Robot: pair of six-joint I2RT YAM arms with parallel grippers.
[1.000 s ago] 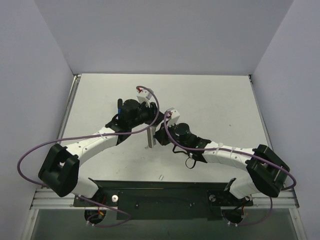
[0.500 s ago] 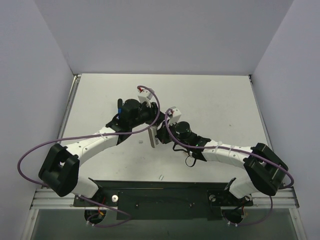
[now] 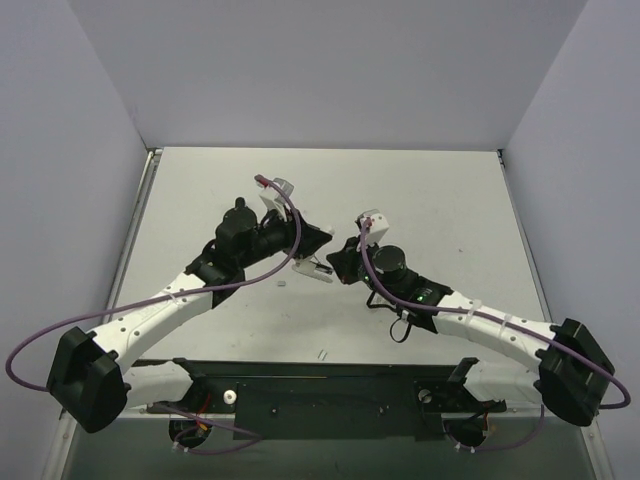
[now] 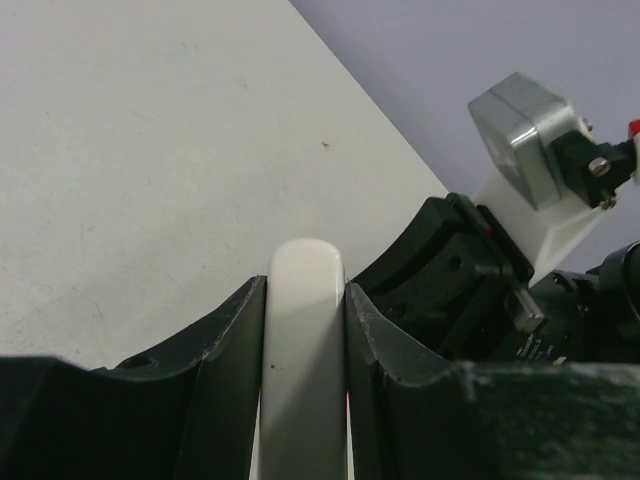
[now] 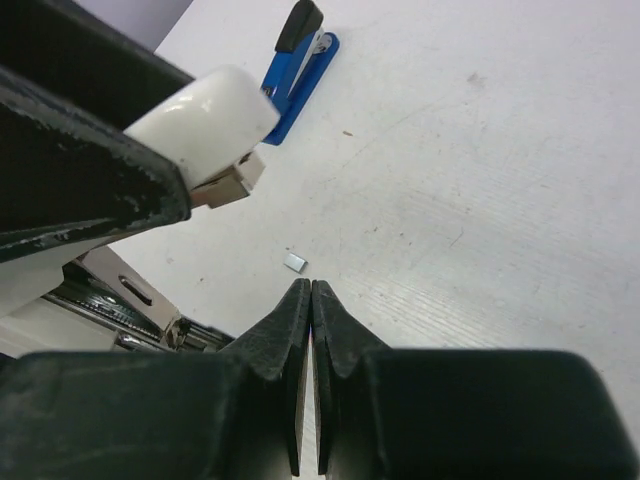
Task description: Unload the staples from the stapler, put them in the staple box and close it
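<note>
While the left gripper (image 4: 303, 290) is clamped on a white stapler (image 4: 305, 380), its two dark fingers press flat against the long sides of that rounded bar, whose blunt end juts out just past the fingertips. From the right wrist view the same white piece shows a small metal part (image 5: 228, 183) fixed beneath its tip, and it hangs above the table (image 5: 480, 150) without touching it.

The right gripper (image 5: 305, 292) is pressed fully together with nothing between its fingers, the two tips meeting in a thin seam. It sits just beside the left one, the two facing each other near the middle of the table in the overhead view, the white piece between them.

Below and just ahead of the closed tips a tiny metal bit (image 5: 294, 262) lies loose on the table surface.

Further out, a second stapler (image 5: 298, 75) lies on the table, well apart from both grippers and held by neither. Its blue body points away from the right wrist camera, with its black end (image 5: 300, 22) farthest off. In the overhead view it cannot be made out; the left arm covers that part of the table.
</note>
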